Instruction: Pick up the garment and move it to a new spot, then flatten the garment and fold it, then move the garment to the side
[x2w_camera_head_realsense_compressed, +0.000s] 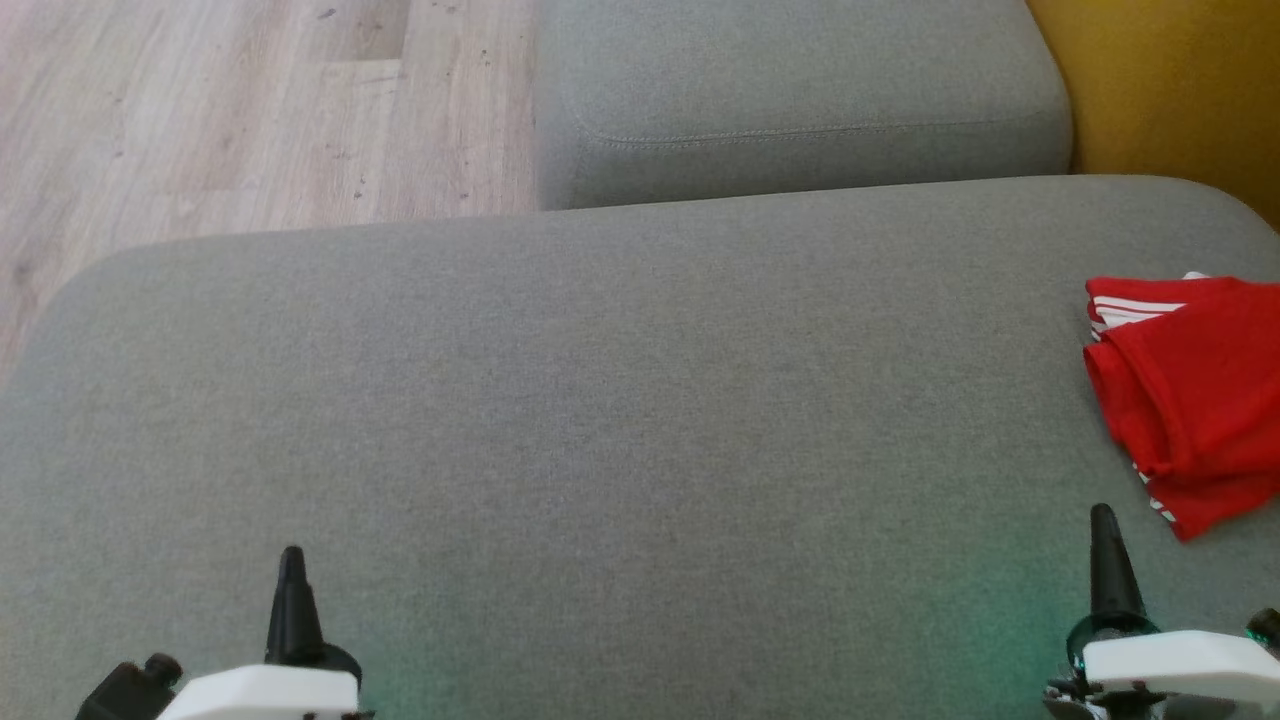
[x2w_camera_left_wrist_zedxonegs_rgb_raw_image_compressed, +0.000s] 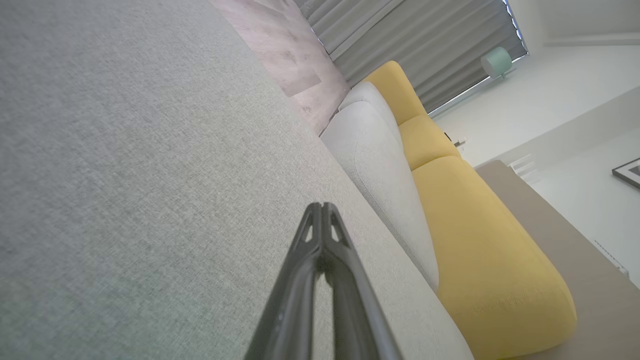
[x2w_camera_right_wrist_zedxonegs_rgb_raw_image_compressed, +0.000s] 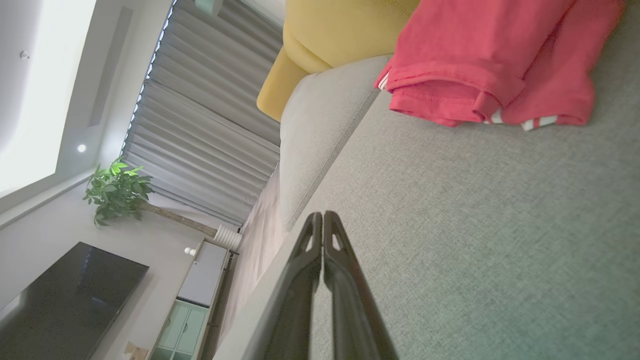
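— Since both arms sit low in the head view, where is the task item?
— It's the red fabric garment (x2w_camera_head_realsense_compressed: 1195, 390), folded over and bunched. It lies at the right edge of the big grey woven-fabric cushion (x2w_camera_head_realsense_compressed: 600, 430) and is cut off by the frame. In the right wrist view the garment (x2w_camera_right_wrist_zedxonegs_rgb_raw_image_compressed: 480, 60) lies past the fingertips, apart from them.
— Grippers?
— The left gripper (x2w_camera_head_realsense_compressed: 291, 556) is at lower left. The right gripper (x2w_camera_head_realsense_compressed: 1102, 515) is at lower right, near the garment's lower corner but not touching it. In the wrist views, the left gripper (x2w_camera_left_wrist_zedxonegs_rgb_raw_image_compressed: 322, 206) and right gripper (x2w_camera_right_wrist_zedxonegs_rgb_raw_image_compressed: 322, 215) each have their fingers pressed together, gripping nothing, over the cushion.
— Anything in the way?
— Bare grey cushion lies between the right gripper and the garment.
— Surroundings?
— A second grey cushion with a stitched seam (x2w_camera_head_realsense_compressed: 800, 100) sits behind. A pale wood-plank floor (x2w_camera_head_realsense_compressed: 200, 130) is at upper left and a mustard-yellow cushion (x2w_camera_head_realsense_compressed: 1180, 80) at upper right. The right wrist view has grey pleated curtains (x2w_camera_right_wrist_zedxonegs_rgb_raw_image_compressed: 210, 100), a green potted plant (x2w_camera_right_wrist_zedxonegs_rgb_raw_image_compressed: 117, 192), a black flat screen (x2w_camera_right_wrist_zedxonegs_rgb_raw_image_compressed: 65, 295) and a pale green cabinet (x2w_camera_right_wrist_zedxonegs_rgb_raw_image_compressed: 182, 330). The left wrist view has a dark-framed picture (x2w_camera_left_wrist_zedxonegs_rgb_raw_image_compressed: 627, 172) on the wall.
— Any text?
— White stripes run along the garment's edges. Any label is too small to tell.
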